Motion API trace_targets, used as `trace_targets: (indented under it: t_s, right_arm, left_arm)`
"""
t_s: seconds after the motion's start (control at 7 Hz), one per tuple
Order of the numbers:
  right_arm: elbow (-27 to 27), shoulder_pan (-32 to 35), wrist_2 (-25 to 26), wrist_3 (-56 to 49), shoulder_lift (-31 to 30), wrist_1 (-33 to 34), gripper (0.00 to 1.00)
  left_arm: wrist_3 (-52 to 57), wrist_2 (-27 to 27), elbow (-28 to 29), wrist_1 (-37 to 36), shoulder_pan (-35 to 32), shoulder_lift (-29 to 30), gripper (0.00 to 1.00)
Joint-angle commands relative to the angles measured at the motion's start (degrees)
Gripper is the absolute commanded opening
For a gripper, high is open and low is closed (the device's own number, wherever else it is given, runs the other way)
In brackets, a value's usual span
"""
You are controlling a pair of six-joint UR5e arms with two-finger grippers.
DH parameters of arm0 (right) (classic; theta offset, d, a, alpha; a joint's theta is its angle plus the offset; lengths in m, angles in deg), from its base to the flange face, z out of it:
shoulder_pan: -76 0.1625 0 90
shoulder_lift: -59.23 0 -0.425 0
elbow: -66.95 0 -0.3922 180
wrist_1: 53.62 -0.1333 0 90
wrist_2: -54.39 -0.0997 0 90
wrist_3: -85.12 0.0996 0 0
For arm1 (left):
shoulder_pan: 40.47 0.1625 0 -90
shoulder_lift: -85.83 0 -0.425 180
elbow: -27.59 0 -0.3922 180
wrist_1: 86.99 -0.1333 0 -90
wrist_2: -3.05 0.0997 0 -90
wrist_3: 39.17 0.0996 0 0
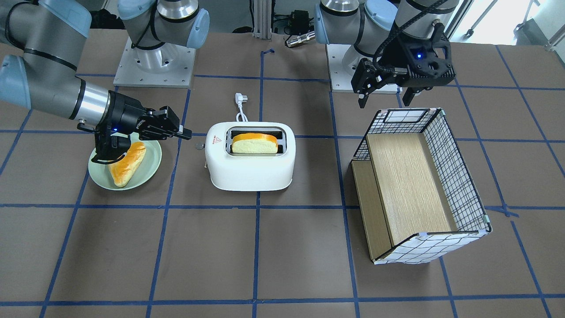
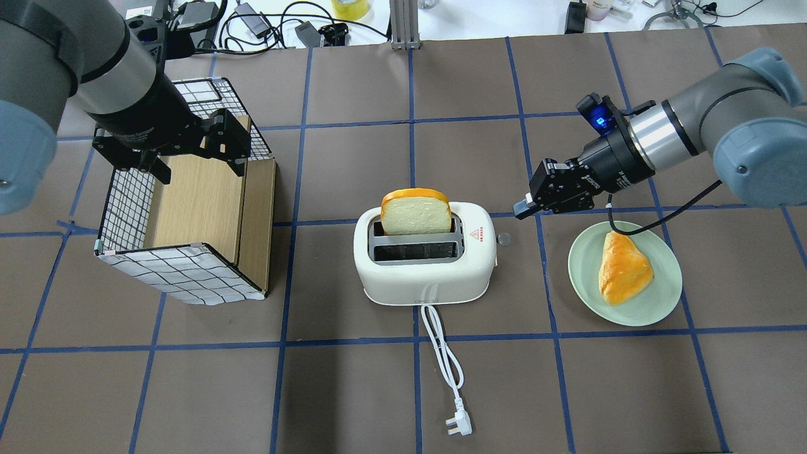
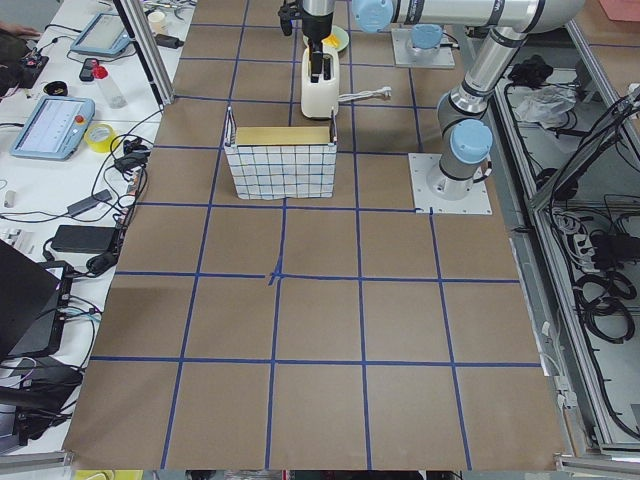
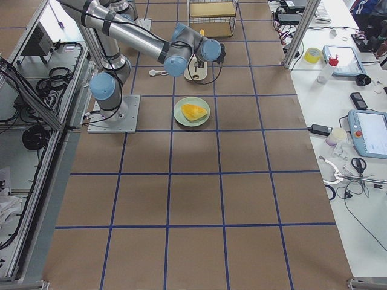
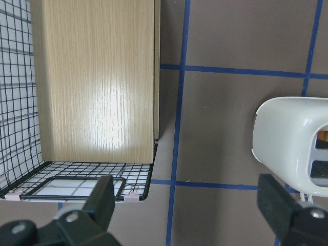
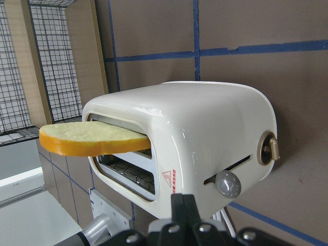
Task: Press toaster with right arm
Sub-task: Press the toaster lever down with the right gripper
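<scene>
The white two-slot toaster (image 2: 422, 277) stands mid-table, also seen in the front view (image 1: 251, 170) and the right wrist view (image 6: 220, 123). A bread slice (image 2: 416, 214) stands raised in one slot. The grey lever knob (image 6: 228, 184) sticks out of the toaster's end (image 2: 504, 239) and sits at the top of its slit. My right gripper (image 2: 523, 208) is shut and empty. It hangs just beside and above the knob without touching it (image 1: 185, 131). My left gripper (image 2: 195, 157) is open and empty above the grid-patterned box (image 2: 189, 202).
A green plate (image 2: 662, 296) with a bread wedge (image 2: 621, 271) lies under my right wrist. The toaster's white cord and plug (image 2: 457, 425) trail toward the robot's side. The grid box (image 1: 410, 176) lies on its side, open, to the toaster's left.
</scene>
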Motion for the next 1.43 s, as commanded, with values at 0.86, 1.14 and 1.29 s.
trace_targets:
  t_s: [0.86, 1.14, 1.29]
  right_arm:
    - [7.0, 0.4, -0.4, -1.1, 1.1, 8.7, 0.0]
    - [7.9, 0.4, -0.4, -1.1, 1.3, 10.1, 0.0]
    - [8.2, 0.4, -0.5, -1.1, 2.4, 11.3, 0.0]
  left_arm:
    - [0.0, 0.0, 0.0, 0.0, 0.0, 0.0, 1.0]
    - [0.0, 0.0, 0.0, 0.0, 0.0, 0.0, 1.0]
    - [0.0, 0.0, 0.0, 0.0, 0.0, 0.0, 1.0]
